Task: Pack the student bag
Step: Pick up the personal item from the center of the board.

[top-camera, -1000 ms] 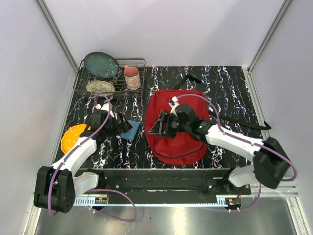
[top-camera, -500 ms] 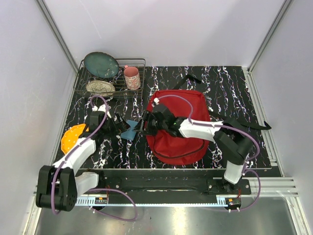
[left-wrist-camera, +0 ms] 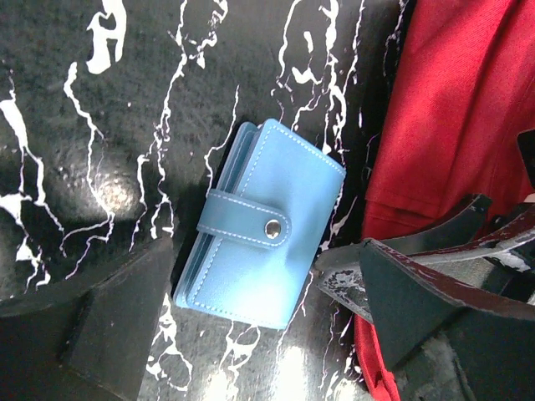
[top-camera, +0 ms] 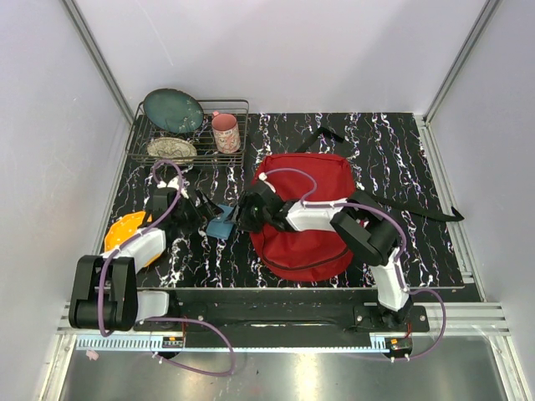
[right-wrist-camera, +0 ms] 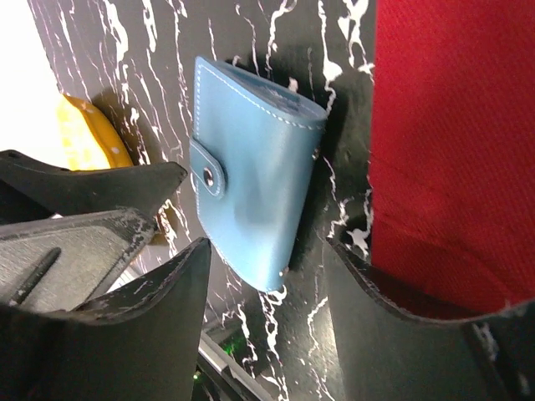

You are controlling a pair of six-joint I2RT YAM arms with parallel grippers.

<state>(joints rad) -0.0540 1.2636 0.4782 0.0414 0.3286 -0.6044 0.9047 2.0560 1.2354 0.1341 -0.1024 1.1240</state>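
Both arms are crowded around one small thing here: a blue wallet point(left-wrist-camera: 263, 225) with a snap tab, lying flat on the black marbled worktop point(top-camera: 393, 150). The left jaws are spread really wide. From the left wrist camera the wallet sits in the gap between the two fingers point(left-wrist-camera: 92, 334), a bit ahead of the tips, and nothing is pinching it. One corner comes close to the finger on the side away from the bag (can't tell if it actually touches).

The right jaws are spread too and face the wallet from the opposite side. In the right wrist view the wallet's near end pokes toward the gap between those fingers point(right-wrist-camera: 401, 334), with bare worktop showing on either side of it. So there's no grip there either.

The student bag point(top-camera: 305, 225) is the big red backpack lying flat on the worktop, directly behind the right jaws. The right arm point(top-camera: 313, 215) reaches across the top of it. Seen from the left jaws, the bag is just past the wallet, with a thin strip of worktop between the two. A black strap point(top-camera: 418, 213) trails off the bag on the side away from both jaws.

Behind the left jaws, next to the left arm point(top-camera: 138, 251), there's an orange plate point(top-camera: 124, 234). Well away from both jaws, off past the left ones, a wire rack point(top-camera: 206, 149) holds a green plate point(top-camera: 173, 110), a pink mug point(top-camera: 225, 132) and a pale dish point(top-camera: 171, 149).
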